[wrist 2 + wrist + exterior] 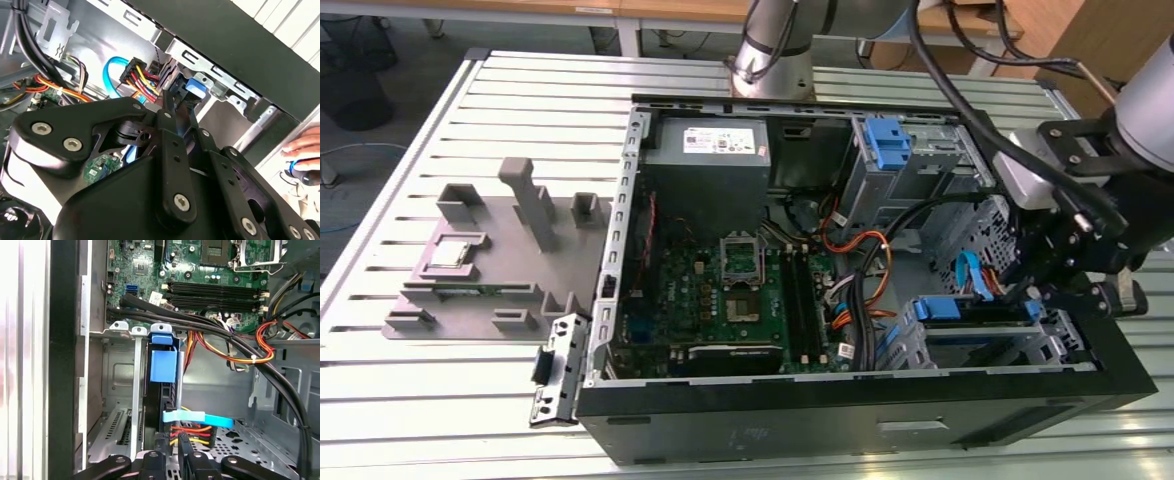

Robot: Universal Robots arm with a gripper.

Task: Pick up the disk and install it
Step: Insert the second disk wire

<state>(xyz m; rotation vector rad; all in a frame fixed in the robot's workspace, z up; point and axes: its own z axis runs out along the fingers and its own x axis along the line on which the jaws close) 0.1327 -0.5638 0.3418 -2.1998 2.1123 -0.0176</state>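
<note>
In both wrist views the black gripper (171, 450) sits low inside the open black computer case (854, 410). Its fingers (168, 107) are drawn narrowly together on either side of the disk's edge, apparently pinching it. The disk (164, 365) is a black hard drive in a blue plastic carrier. It stands on edge in a slot of the grey sheet-metal drive cage (120, 390), at the case's front corner on the exterior view's right, with its blue handle tab at the cage mouth. Judging from that, the step in hand is seating the drive. It would go best with the carrier kept parallel to the slot rails and pushed straight along them, since any tilt could jam the plastic frame against the metal. Just beside the fingers lie a flat light-blue data cable (200, 417) and a red-and-yellow power lead (192, 430), so the push should stay clear of both to avoid trapping either under the drive. Farther off, a thick black cable bundle (200, 322) crosses the cage's far edge, with the green motherboard (210, 270) beyond it. The case rests on a slatted aluminium desk (454, 400).
</note>
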